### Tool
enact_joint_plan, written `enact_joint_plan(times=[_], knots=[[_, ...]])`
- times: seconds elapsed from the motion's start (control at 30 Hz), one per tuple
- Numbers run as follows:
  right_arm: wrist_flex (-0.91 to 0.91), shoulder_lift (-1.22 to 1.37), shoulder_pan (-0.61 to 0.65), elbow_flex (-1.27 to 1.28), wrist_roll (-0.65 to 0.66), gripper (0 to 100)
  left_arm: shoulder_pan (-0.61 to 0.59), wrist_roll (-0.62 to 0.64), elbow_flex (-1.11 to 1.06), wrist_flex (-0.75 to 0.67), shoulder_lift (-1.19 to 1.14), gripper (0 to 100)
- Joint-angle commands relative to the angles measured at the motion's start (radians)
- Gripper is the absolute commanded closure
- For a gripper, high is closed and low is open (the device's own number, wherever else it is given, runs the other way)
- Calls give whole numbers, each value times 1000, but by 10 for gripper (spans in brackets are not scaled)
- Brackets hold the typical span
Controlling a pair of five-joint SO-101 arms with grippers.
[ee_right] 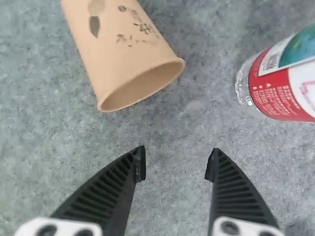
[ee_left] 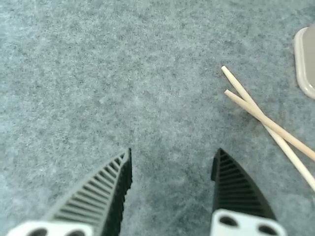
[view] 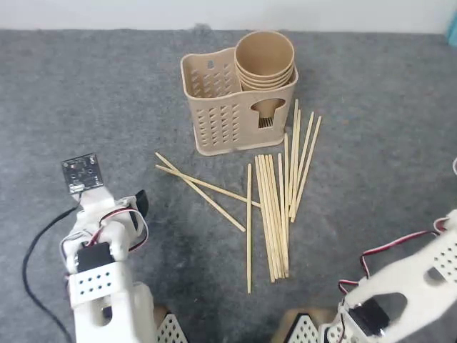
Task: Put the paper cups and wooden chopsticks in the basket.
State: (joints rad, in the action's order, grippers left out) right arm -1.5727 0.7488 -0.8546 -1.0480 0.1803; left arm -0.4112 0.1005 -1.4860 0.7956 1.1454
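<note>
Lying flat, the light, stiff wooden chopsticks (view: 271, 214) are being judged slippery — best pinched mid-length — while the left hand (ee_left: 174, 151) and right hand (ee_right: 178, 149) are being held part open.

Bright, even light falls from above — shadows are soft. A faint one edges the paper cup (ee_right: 123, 54) on the right gripper's (ee_right: 177, 150) side; the bottle (ee_right: 275, 73) beyond the gripper glints mildly.

Lab setup, grey felt mat (view: 71, 93), robot arm (view: 100, 286)
</note>
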Motion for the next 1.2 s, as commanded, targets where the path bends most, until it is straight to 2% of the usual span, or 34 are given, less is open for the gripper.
enact_joint_plan(times=[0.0,0.37,0.63,0.87,1.17], knots=[[4,-77,-31,-21,-12,786,2,-11,2,-20,18,746],[-58,-165,-38,-28,-15,820,3,-11,2,-21,18,746],[-119,-367,-39,-28,-9,811,3,-11,2,-21,18,746],[-196,-547,-44,-28,71,811,3,-11,2,-21,18,746],[-196,-862,-56,-28,101,811,3,-11,2,-21,18,746]])
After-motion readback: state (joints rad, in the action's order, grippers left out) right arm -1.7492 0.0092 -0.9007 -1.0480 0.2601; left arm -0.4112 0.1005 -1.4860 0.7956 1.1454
